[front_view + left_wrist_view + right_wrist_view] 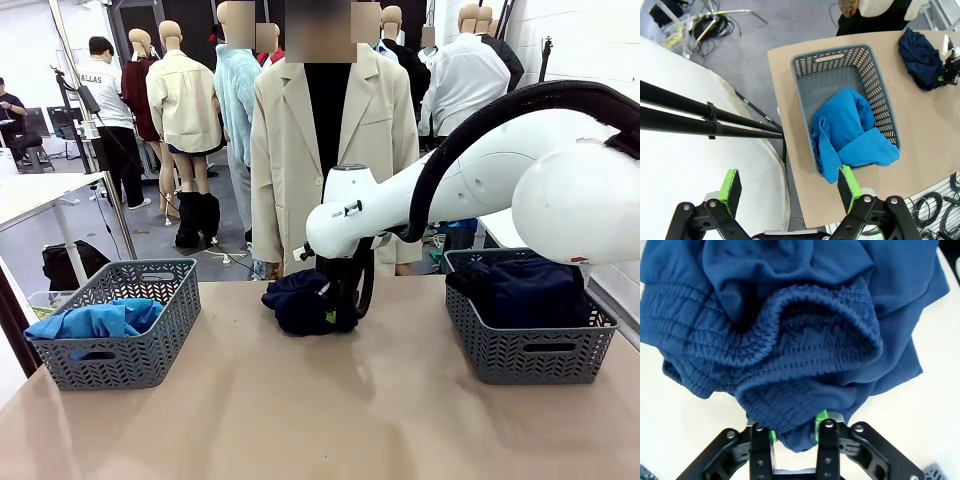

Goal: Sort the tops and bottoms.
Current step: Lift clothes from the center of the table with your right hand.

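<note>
Blue top (95, 320) in left basket (120, 355), navy bottoms (525, 290) in right basket (525, 350)

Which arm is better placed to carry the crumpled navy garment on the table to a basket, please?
The right: its jaws pinch the crumpled navy knit garment at mid-table, with the grey basket of dark clothes on its side. The left gripper hangs open over the other basket.

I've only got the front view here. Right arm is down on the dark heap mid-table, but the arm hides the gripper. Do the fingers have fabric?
Observer: Yes. The right gripper has pinched a fold of the navy garment, at its elastic waistband.
Operator: Left gripper?
Observer: The left gripper is open and empty, up above the near end of the left basket.
Operator: Is the blue top fully inside that basket?
Observer: Not fully. The blue top drapes over the rim at the near end.
</note>
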Robot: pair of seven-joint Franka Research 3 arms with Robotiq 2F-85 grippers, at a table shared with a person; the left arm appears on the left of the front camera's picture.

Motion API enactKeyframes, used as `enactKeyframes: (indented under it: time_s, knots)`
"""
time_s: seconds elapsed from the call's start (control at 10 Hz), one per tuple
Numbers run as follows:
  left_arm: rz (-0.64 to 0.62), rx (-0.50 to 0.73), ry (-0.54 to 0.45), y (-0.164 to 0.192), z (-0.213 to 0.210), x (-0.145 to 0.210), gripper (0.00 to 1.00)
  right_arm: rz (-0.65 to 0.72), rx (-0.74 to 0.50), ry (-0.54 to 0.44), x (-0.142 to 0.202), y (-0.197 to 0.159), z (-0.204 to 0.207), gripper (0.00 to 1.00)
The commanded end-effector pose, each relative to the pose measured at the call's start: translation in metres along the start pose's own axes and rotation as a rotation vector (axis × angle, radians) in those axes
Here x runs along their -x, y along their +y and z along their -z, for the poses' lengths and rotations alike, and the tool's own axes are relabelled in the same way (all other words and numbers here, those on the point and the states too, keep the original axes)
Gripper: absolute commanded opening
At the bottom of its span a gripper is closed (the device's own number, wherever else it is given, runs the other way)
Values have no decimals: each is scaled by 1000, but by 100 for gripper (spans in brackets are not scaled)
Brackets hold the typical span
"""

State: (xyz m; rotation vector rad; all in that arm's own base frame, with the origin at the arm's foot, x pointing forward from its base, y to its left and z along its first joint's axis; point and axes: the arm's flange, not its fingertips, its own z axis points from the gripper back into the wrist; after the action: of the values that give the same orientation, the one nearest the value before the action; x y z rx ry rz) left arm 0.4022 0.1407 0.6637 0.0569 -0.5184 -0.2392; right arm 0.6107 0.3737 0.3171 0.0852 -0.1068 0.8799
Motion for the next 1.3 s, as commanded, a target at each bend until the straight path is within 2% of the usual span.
enactKeyframes:
  time_s: [0.0, 0.4, 0.5, 0.8, 0.9, 1.1, 1.2]
  knots:
    - [-13, 6, 8, 0, -2, -2, 100, -13, 7, 17, -3, 5, -2, 0]
    - [-13, 6, 8, 0, -2, -2, 100, -44, 43, -5, -2, 8, -21, 0]
    - [-13, 6, 8, 0, -2, -2, 100, -47, 52, -20, -3, 3, -37, 0]
    - [-13, 6, 8, 0, -2, -2, 100, -80, 160, -69, -13, -12, -140, 0]
    - [-13, 6, 8, 0, -2, -2, 100, -103, 221, -72, -17, -7, -179, 0]
    - [-13, 6, 8, 0, -2, -2, 100, -150, 242, -59, -31, -1, -261, 0]
    - [-13, 6, 8, 0, -2, -2, 100, -152, 272, -87, -36, 1, -298, 0]
